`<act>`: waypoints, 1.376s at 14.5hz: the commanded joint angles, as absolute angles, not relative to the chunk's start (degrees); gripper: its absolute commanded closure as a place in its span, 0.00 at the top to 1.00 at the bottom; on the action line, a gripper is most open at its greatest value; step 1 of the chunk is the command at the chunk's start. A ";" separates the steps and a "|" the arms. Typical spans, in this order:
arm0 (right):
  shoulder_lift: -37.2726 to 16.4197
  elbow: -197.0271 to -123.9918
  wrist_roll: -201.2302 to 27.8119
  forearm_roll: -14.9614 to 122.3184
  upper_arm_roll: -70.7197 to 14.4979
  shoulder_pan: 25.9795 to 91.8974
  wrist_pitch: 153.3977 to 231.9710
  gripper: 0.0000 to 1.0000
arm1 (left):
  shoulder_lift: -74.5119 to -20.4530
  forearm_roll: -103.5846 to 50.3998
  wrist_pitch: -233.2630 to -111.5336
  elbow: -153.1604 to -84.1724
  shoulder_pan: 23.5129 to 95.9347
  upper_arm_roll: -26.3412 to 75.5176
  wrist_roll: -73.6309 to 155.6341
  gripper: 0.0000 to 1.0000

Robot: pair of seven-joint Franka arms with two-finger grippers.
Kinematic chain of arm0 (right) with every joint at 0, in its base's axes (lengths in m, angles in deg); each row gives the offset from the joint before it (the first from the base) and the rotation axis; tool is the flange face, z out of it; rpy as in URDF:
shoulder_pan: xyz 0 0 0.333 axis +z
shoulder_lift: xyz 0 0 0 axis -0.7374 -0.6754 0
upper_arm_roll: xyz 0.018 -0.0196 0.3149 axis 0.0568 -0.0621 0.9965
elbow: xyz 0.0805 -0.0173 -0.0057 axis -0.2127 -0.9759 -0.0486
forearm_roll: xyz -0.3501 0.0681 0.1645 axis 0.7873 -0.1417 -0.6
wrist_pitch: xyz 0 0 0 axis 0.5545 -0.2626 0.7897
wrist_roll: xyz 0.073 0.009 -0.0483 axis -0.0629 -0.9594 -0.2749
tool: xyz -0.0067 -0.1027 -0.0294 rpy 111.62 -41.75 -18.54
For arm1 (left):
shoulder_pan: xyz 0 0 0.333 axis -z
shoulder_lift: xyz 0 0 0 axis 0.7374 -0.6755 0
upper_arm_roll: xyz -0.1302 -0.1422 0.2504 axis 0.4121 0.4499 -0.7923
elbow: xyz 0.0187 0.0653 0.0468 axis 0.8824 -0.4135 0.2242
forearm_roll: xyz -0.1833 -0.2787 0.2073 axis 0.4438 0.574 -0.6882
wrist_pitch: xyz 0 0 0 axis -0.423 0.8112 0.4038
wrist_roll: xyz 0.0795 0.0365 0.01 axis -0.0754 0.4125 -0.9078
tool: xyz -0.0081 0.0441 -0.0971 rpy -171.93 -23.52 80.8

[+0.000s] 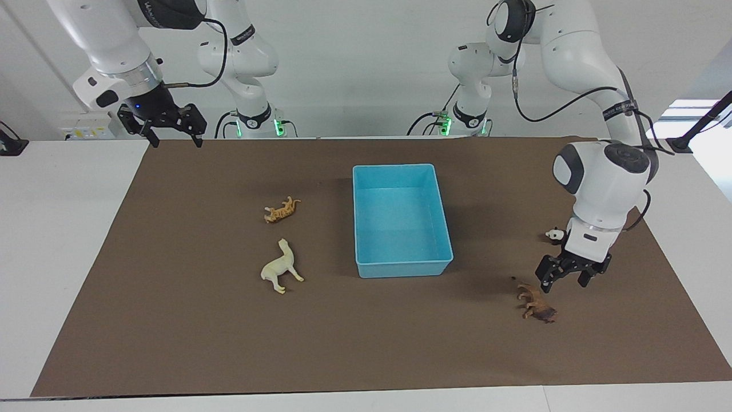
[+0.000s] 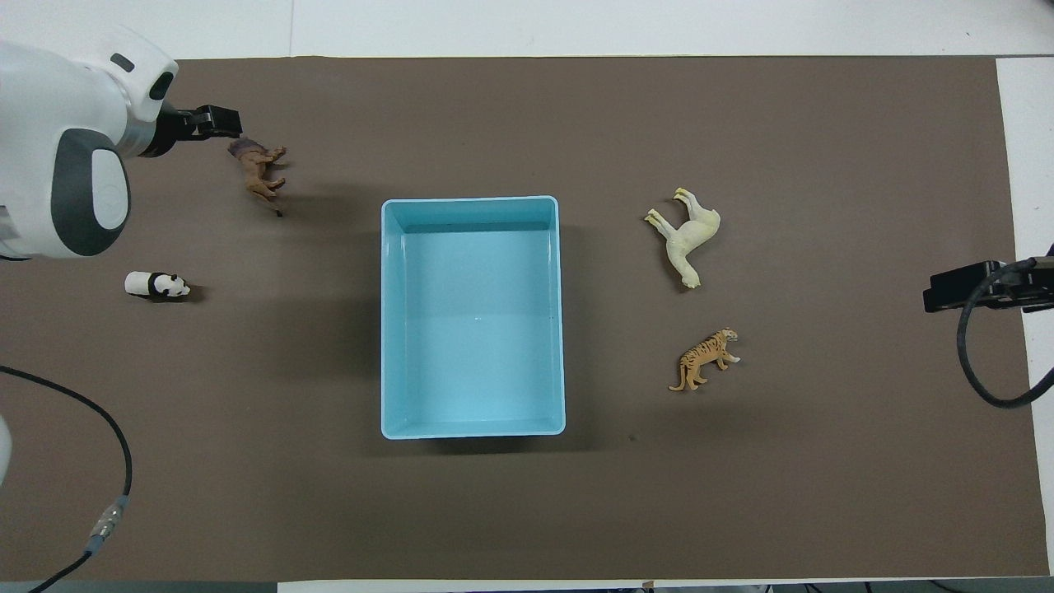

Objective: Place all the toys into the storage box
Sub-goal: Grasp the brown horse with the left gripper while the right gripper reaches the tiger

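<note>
The light blue storage box [image 1: 397, 217] [image 2: 473, 329] sits empty mid-mat. Toward the right arm's end lie the orange tiger [image 1: 282, 210] [image 2: 706, 359] and, farther from the robots, the cream llama [image 1: 281, 267] [image 2: 688, 236]. Toward the left arm's end are the panda [image 1: 555, 234] [image 2: 156, 285] and, farther out, the brown lion [image 1: 536, 303] [image 2: 257, 169], on its side. My left gripper [image 1: 566, 283] [image 2: 216, 122] hangs open well above the mat, right beside the lion, holding nothing. My right gripper [image 1: 176, 140] [image 2: 947, 294] waits raised and open over the mat's edge at the right arm's end.
A brown mat [image 1: 171, 343] [image 2: 527, 511] covers most of the white table [image 1: 51, 229]. A black cable [image 2: 99, 461] from the left arm loops over the mat's near corner.
</note>
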State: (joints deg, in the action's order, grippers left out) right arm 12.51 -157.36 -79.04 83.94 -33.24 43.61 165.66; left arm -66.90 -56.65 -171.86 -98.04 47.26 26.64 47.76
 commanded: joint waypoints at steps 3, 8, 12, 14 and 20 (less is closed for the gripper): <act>11.95 -164.93 -62.60 83.74 -32.32 47.41 176.83 1.00 | -71.08 -57.79 -178.42 -95.86 48.03 26.22 47.39 1.00; 5.28 -167.06 -35.71 82.95 -32.24 53.65 186.69 1.00 | -71.00 -58.41 -180.17 -100.86 47.86 26.13 47.22 1.00; -3.16 -168.28 -15.99 78.56 -32.32 57.62 195.04 1.00 | -70.56 -58.41 -180.53 -103.60 47.95 26.13 46.60 1.00; -5.01 -169.51 -12.19 76.29 -32.32 57.53 196.02 1.00 | -70.38 -58.41 -180.62 -104.12 47.95 26.13 46.43 1.00; -0.37 -181.63 -12.00 74.69 -32.32 57.53 196.02 1.00 | -70.12 -58.50 -182.37 -106.94 48.65 24.99 45.11 1.00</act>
State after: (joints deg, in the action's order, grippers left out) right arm -4.70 -175.37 -12.86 75.61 -32.78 57.63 194.87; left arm -71.24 -57.34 -180.68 -104.95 47.46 26.09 47.10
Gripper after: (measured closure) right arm 0.000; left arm 0.000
